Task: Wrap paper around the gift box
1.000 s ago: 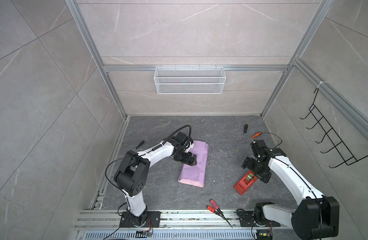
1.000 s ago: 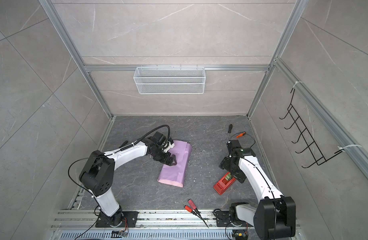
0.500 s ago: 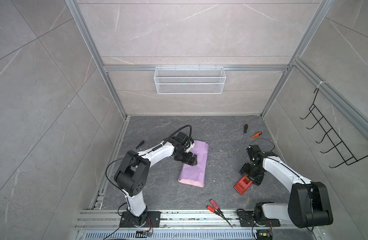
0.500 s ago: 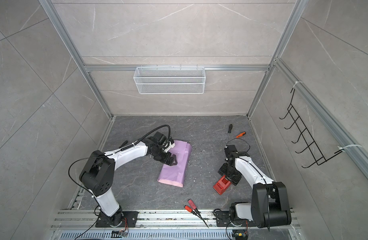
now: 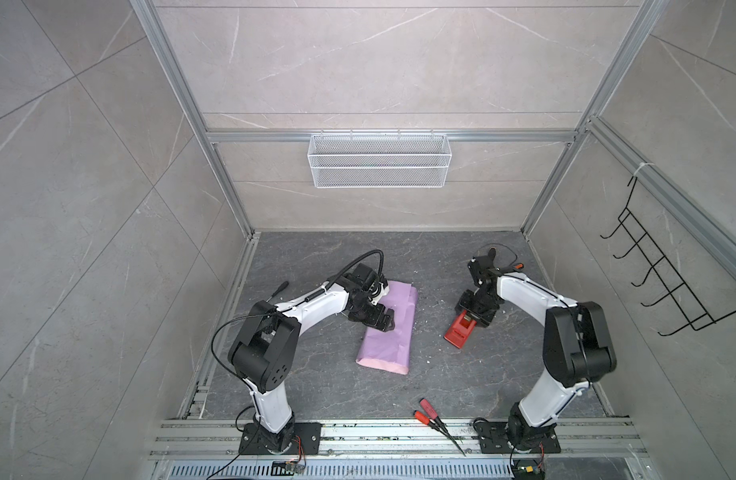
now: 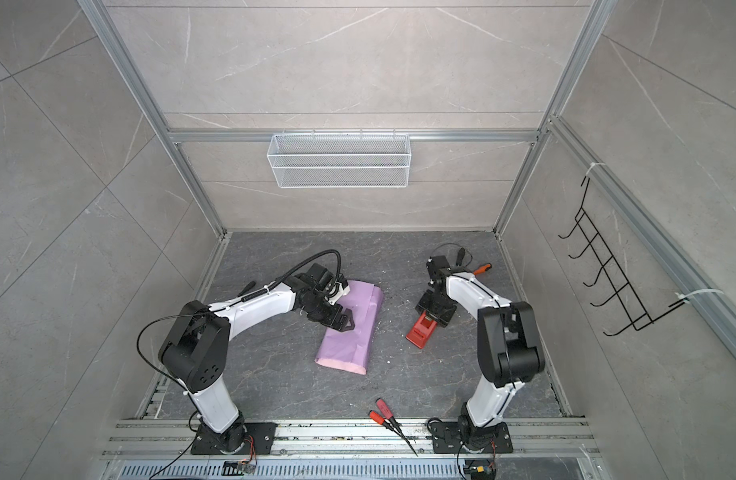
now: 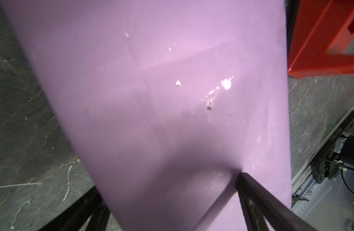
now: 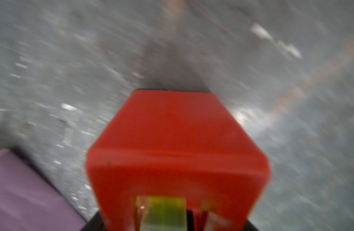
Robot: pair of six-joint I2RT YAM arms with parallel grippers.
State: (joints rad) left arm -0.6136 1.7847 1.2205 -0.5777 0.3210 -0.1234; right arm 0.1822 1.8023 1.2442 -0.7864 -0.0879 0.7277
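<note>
The lilac paper (image 5: 393, 336) (image 6: 354, 332) lies folded into a long bundle on the dark floor, a pink edge showing at its near end. The gift box is hidden. My left gripper (image 5: 381, 322) (image 6: 343, 324) rests open on the bundle's left side. In the left wrist view one finger (image 7: 252, 192) presses on the paper (image 7: 172, 80); the other stands beside its edge. My right gripper (image 5: 476, 311) (image 6: 435, 311) is shut on the back of a red tape dispenser (image 5: 457, 332) (image 8: 176, 140) with a green roll, right of the bundle.
A red-handled tool (image 5: 430, 411) lies near the front rail. An orange-handled screwdriver (image 6: 482, 268) lies at the back right behind my right arm. A white wire basket (image 5: 379, 162) hangs on the back wall and a black hook rack (image 5: 649, 282) on the right wall.
My right gripper came down on the tape dispenser, closed on it and carried it toward the back and left. The left arm and the paper stayed put.
</note>
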